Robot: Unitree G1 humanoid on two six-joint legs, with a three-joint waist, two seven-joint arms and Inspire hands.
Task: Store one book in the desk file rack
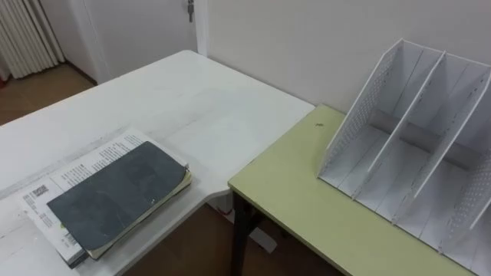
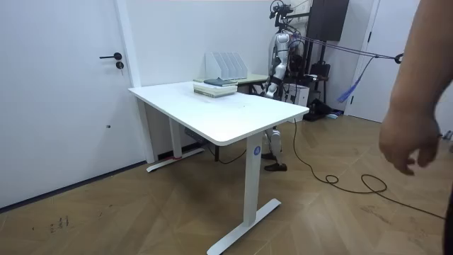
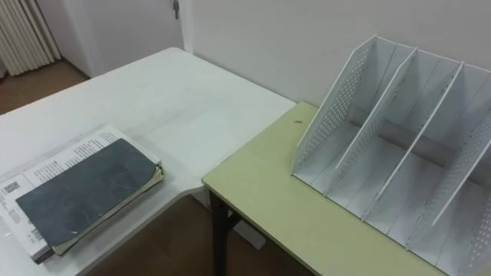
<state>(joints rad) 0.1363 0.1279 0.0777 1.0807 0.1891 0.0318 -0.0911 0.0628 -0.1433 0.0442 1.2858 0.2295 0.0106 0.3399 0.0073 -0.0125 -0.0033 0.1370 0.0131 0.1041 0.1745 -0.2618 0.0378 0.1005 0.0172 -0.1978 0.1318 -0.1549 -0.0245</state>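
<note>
I'm checking the robot's hands (image 2: 272,87) in the room view and can't tell whether they're open or closed. Nearest me, the dark book (image 1: 115,195) is lying flat, cover up, on a printed stack (image 1: 80,162) on the white desk (image 1: 192,92), its long axis running diagonally from near left to far right. Beyond, on the green table (image 1: 291,199), the file rack (image 1: 414,146) is standing empty, so I'm judging pick-up, carry and slotting all still to do.

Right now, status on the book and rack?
Hands too distant to read. Dark book tops the stack on the white table, nothing holding it. Rack on the green desk, slots empty. Path clear.
</note>
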